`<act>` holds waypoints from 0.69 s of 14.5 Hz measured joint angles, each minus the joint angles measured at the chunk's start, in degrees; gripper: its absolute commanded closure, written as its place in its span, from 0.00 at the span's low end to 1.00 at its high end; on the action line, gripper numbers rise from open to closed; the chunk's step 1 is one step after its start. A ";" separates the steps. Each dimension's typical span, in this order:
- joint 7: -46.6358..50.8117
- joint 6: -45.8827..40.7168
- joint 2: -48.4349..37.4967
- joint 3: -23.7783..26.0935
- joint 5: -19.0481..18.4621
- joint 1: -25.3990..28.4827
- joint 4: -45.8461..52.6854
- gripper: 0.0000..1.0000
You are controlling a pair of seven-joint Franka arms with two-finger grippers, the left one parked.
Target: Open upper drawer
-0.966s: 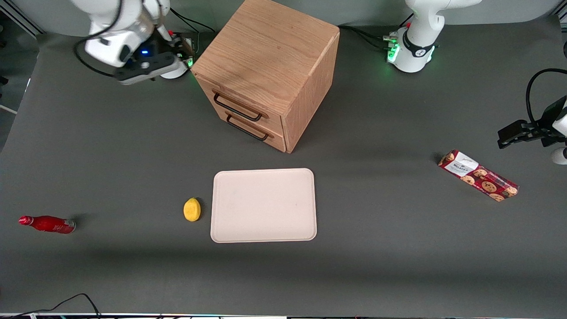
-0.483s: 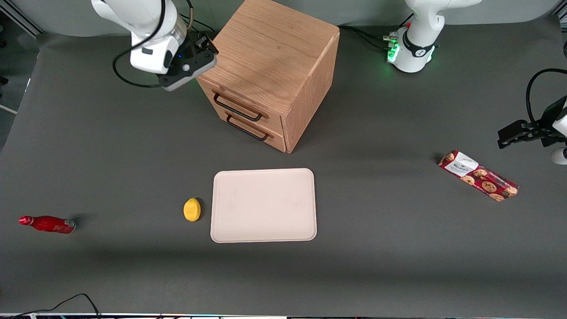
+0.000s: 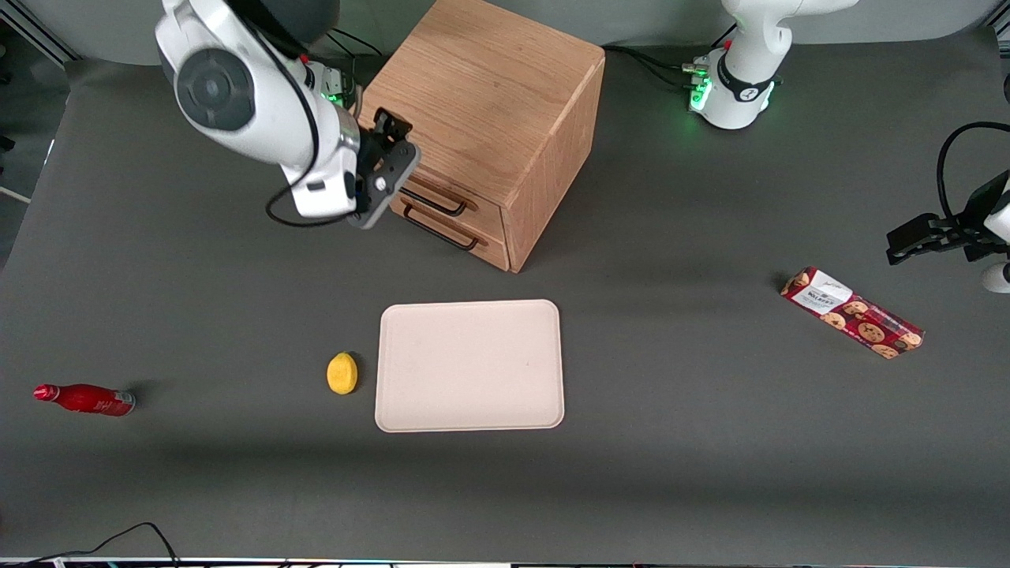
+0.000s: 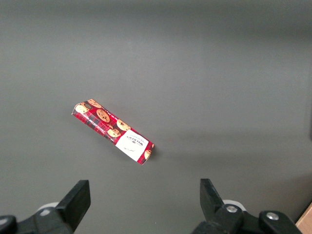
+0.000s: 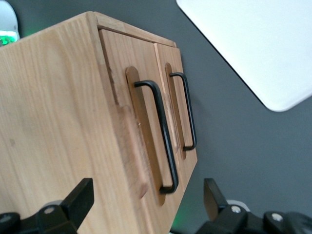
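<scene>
The oak cabinet [image 3: 481, 95] stands at the back of the table, both drawers shut. The upper drawer [image 3: 473, 207] has a thin dark bar handle [image 3: 443, 207]; my arm hides the handle's end toward the working arm's side. My right gripper [image 3: 390, 162] hovers in front of that end of the upper drawer, fingers open and empty. In the right wrist view the upper drawer's handle [image 5: 163, 136] runs between the open fingers of the gripper [image 5: 146, 200], which is apart from it. The lower drawer's handle [image 5: 187, 112] lies beside it.
A pale tray [image 3: 470, 364] lies nearer the camera than the cabinet, with a yellow lemon [image 3: 342, 372] beside it. A red bottle [image 3: 83, 399] lies toward the working arm's end. A cookie box [image 3: 852, 312] lies toward the parked arm's end, seen also in the left wrist view [image 4: 113, 131].
My right gripper has swung from beside the cabinet's top corner down and nearer the camera, to the front of the upper drawer. The drawers have not moved.
</scene>
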 measured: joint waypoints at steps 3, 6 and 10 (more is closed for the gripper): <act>-2.06 0.87 2.68 -0.10 0.00 -0.14 0.03 0.00; -2.79 3.01 3.97 -0.22 0.00 -0.36 -0.76 0.00; -2.89 6.74 4.08 -0.22 0.00 -0.33 -4.56 0.00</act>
